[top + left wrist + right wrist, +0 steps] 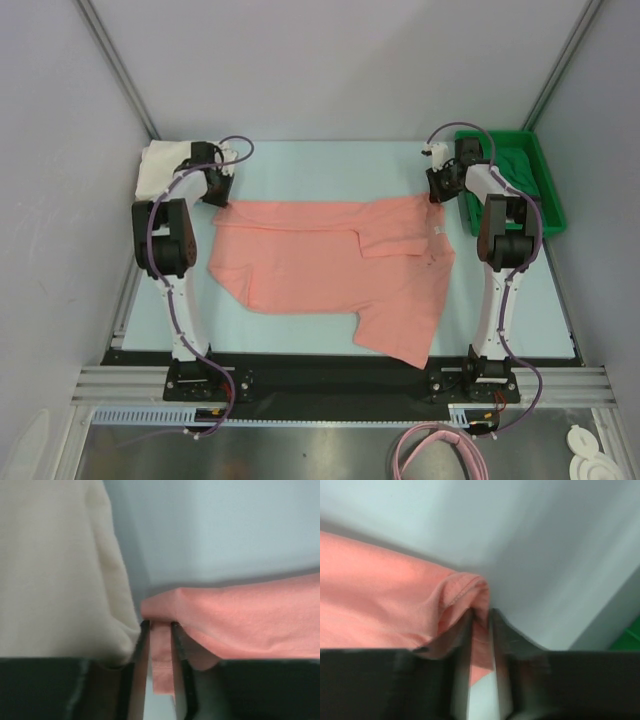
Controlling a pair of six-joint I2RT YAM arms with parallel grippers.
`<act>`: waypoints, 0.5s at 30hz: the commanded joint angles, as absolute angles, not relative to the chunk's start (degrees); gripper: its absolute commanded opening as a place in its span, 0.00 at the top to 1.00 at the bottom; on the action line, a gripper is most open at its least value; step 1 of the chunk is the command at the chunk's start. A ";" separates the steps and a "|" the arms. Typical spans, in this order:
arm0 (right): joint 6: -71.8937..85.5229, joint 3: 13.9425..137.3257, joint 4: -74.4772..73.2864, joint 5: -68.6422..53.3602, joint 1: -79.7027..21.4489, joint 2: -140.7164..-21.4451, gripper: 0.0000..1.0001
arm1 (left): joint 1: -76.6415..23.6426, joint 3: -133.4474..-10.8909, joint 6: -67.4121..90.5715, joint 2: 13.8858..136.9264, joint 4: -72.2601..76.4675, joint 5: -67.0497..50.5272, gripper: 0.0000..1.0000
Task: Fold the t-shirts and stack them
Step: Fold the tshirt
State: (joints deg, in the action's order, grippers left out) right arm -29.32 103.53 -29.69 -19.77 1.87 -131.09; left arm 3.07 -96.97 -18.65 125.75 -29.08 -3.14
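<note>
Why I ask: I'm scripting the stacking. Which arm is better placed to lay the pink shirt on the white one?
Probably left. The left gripper, jaws shut on the pink shirt, sits beside the white shirt; the right gripper holds the opposite corner.

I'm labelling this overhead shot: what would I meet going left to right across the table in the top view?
In order: white shirt in the far left corner → salmon-pink shirt spread across the middle → green tray at the far right.

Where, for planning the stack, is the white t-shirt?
Top view: the white t-shirt lies in the table's far-left corner, beside the left gripper.
</note>
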 commanded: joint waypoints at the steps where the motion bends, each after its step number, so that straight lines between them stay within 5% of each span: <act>1: -28.39 102.40 -26.99 -18.99 1.76 -127.37 0.68 | 1.06 -95.64 -17.93 117.90 -27.78 -2.64 0.62; 4: -28.47 95.12 -23.74 -18.28 1.67 -118.87 0.55 | -1.21 -86.60 -18.45 110.07 -24.35 -2.02 0.52; 15: -36.99 60.94 -18.19 -24.07 1.50 -85.27 0.49 | -2.55 -54.25 -17.05 77.98 -16.09 -15.72 0.36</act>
State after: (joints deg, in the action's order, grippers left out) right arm -32.01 67.51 -18.87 -19.99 2.07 -91.24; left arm -2.90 -60.84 -18.00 79.77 -18.65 -8.34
